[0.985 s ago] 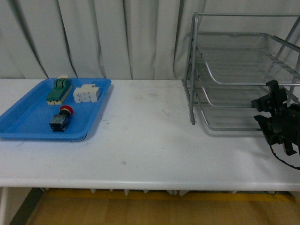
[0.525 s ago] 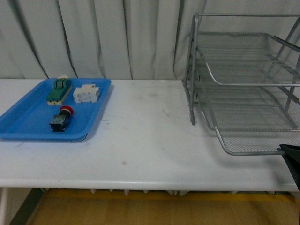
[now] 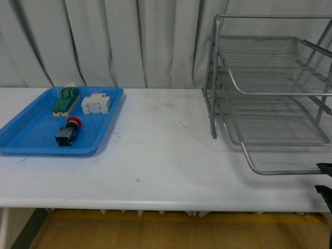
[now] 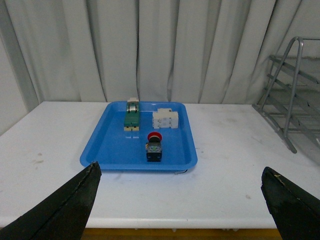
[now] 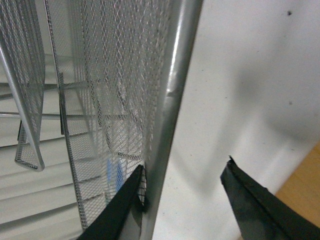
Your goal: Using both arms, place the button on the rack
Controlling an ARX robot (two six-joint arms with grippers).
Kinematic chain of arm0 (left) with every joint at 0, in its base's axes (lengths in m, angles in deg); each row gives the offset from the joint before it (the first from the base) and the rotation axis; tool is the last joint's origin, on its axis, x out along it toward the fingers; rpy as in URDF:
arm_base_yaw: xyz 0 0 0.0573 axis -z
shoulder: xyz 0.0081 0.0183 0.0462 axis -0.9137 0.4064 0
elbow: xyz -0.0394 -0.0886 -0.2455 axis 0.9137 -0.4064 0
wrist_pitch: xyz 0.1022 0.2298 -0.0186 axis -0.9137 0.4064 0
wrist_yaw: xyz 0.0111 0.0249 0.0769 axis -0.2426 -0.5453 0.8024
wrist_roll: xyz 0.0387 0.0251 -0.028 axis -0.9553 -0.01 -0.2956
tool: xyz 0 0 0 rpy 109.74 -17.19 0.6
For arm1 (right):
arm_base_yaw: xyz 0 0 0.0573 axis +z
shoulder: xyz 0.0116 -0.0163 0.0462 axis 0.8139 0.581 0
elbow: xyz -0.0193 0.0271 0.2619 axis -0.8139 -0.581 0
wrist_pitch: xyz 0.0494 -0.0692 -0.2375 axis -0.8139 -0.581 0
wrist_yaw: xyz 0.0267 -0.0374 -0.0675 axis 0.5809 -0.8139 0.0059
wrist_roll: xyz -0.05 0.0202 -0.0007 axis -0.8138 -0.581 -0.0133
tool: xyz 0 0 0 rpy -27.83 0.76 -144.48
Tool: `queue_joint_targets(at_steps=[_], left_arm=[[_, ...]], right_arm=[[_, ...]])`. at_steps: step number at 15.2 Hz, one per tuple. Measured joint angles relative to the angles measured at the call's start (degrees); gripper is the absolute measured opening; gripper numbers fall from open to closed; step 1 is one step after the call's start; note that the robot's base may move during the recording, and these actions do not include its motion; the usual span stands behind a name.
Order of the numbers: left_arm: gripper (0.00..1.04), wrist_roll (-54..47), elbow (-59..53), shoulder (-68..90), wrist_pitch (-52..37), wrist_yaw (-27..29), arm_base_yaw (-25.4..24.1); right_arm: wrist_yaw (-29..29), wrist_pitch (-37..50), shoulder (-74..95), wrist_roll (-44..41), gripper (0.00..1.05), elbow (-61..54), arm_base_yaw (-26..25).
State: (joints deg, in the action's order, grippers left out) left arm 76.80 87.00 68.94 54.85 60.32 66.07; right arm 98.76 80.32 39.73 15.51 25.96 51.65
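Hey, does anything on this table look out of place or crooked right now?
The rack has its bottom tier jutting forward, well past the two tiers above it. Nothing else stands out.

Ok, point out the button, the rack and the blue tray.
button (image 3: 66,135), front view, on its black body.
rack (image 3: 282,155), front view, on the bare mesh of its lowest tier.
blue tray (image 3: 31,136), front view, on its bare floor.
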Motion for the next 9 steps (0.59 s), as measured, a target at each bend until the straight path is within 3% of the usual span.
queue_joint_targets(at_steps=[2,5,8,9], left_arm=[[0.98,0.0,0.0,0.0,0.0,0.0,0.0],[0.98,0.0,0.0,0.0,0.0,0.0,0.0],[0.98,0.0,0.0,0.0,0.0,0.0,0.0],[0.98,0.0,0.0,0.0,0.0,0.0,0.0]], right_arm=[[-0.1,-0.2,-0.6,-0.6,0.55,-0.7,-0.2],[-0.6,-1.1,-5.1,-3.3,0.87,-5.9,-1.1],[0.1,-1.0,-10.1,-5.1,0.99,-9.5,-1.0],[1.3,-1.0,-13.9,-7.1,0.98,-11.9,-1.0]])
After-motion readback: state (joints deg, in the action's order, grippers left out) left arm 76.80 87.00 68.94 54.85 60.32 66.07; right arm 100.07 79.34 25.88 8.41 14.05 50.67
